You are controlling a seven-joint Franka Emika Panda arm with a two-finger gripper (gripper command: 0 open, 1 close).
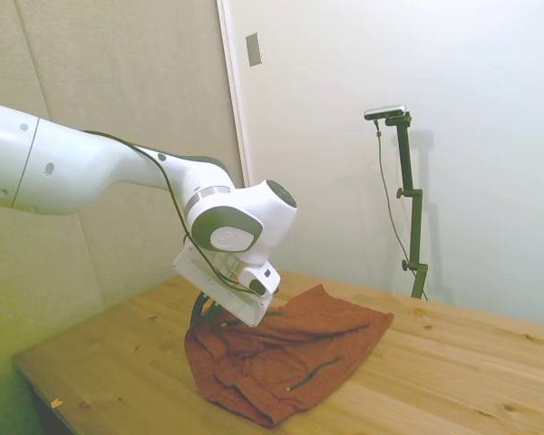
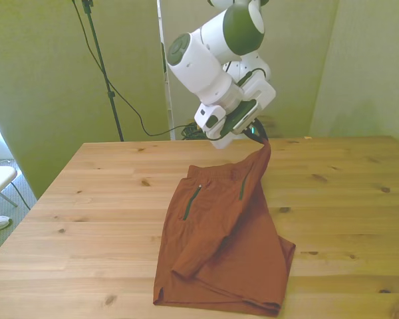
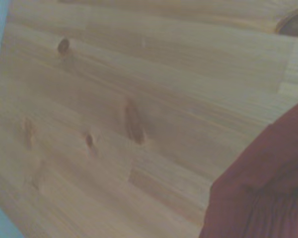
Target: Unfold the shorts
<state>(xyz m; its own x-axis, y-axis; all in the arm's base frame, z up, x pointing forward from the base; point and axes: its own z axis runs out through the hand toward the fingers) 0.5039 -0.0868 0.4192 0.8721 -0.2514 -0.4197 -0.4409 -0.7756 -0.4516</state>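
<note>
The rust-brown shorts (image 2: 226, 242) lie wrinkled and partly folded on the wooden table (image 2: 100, 199), running from the middle toward the near edge. One far corner is pulled up into a peak that ends in my gripper (image 2: 258, 135), which is shut on the cloth well above the table. Two thin dark slit marks (image 2: 193, 201) show on the upper layer. In the side view the shorts (image 1: 290, 353) bunch below my gripper (image 1: 204, 317), whose fingers show below the hand. A corner of the shorts (image 3: 268, 188) shows in the wrist view over bare wood.
Bare wood of the table (image 1: 453, 381) spreads on both sides of the garment. A dark tripod (image 2: 103, 66) with a cable stands behind the table at the front view's left, against the wall.
</note>
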